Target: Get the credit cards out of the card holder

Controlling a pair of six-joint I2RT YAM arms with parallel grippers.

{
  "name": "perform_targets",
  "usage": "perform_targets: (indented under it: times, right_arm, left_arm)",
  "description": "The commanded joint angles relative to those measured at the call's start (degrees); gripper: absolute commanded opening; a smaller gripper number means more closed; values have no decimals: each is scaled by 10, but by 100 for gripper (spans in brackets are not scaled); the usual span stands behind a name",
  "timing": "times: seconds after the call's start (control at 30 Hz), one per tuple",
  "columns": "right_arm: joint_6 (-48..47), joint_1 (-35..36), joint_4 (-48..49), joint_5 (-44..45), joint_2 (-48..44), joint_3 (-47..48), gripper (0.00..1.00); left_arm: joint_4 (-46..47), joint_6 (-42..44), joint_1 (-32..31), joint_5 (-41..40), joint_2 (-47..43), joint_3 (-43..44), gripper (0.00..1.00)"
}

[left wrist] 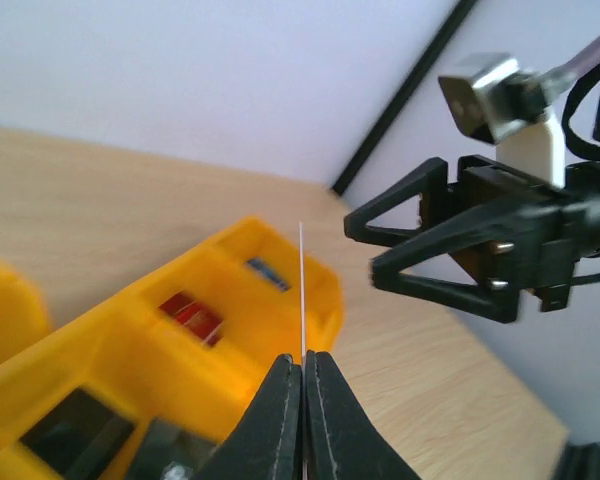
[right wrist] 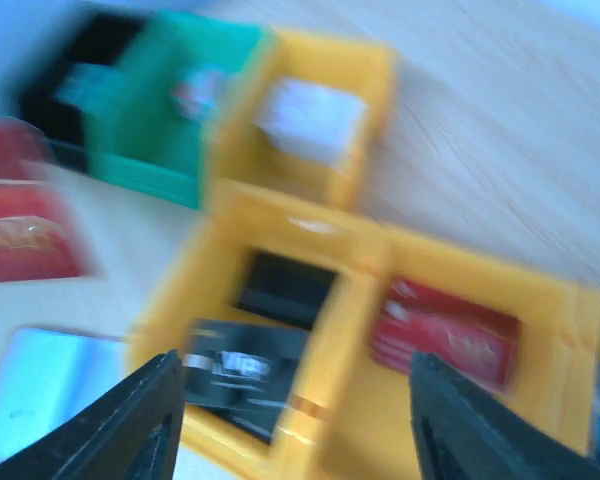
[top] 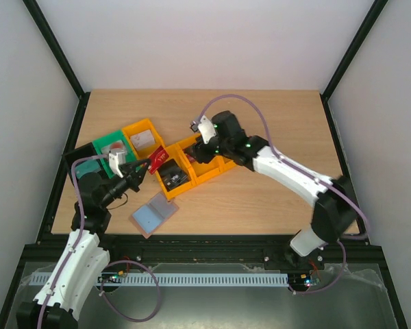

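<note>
The card holder point(top: 153, 214) lies open on the table, light blue lining up, with no card showing on it; it is a pale blue blur point(right wrist: 40, 390) in the right wrist view. My left gripper point(top: 142, 168) is shut on a red credit card point(top: 159, 155), seen edge-on as a thin line point(left wrist: 302, 290) above the orange bins. My right gripper point(top: 207, 152) hovers open over those bins, nothing between its fingers point(right wrist: 160, 410). A black card point(right wrist: 230, 365) and a red card point(right wrist: 445, 330) lie in the bins below it.
A row of orange bins point(top: 198, 164) crosses the table's middle, with another orange bin point(top: 142, 137), a green bin point(top: 113, 147) and a black bin point(top: 79, 161) at the left. The right gripper point(left wrist: 440, 250) hangs close to the held card.
</note>
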Motion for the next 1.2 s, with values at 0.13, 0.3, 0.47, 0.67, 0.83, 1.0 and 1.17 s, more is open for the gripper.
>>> perform_targets:
  times: [0.13,0.3,0.47,0.67,0.83,1.0,1.17]
  right_arm:
    - [50,-1,271,-395,-108,-98,99]
    - [116,0,338,-448,-90,-103,87]
    - [150,0,383,-494,-87,-115,39]
    - [202,2,437,-486,-86,-131,2]
    - [141,-13,313,-407,-88,-95,2]
    - [125,-102,58,-193,-45,5,2]
    - [129,-148,-57,-113,26,70,2]
  left_arm:
    - [243,-134,4,163,-6,-1,2]
    - [245,-119,3,211,-5,15,2]
    - [241,-125,3,202,-2,15,2]
    - [241,-125,3,198,0,16,2]
    - [168,-103,1,133,-6,20,81]
    - [5,-73,13,-58,-18,13,99]
    - [-82,-66,31,-160,-32,-12,99]
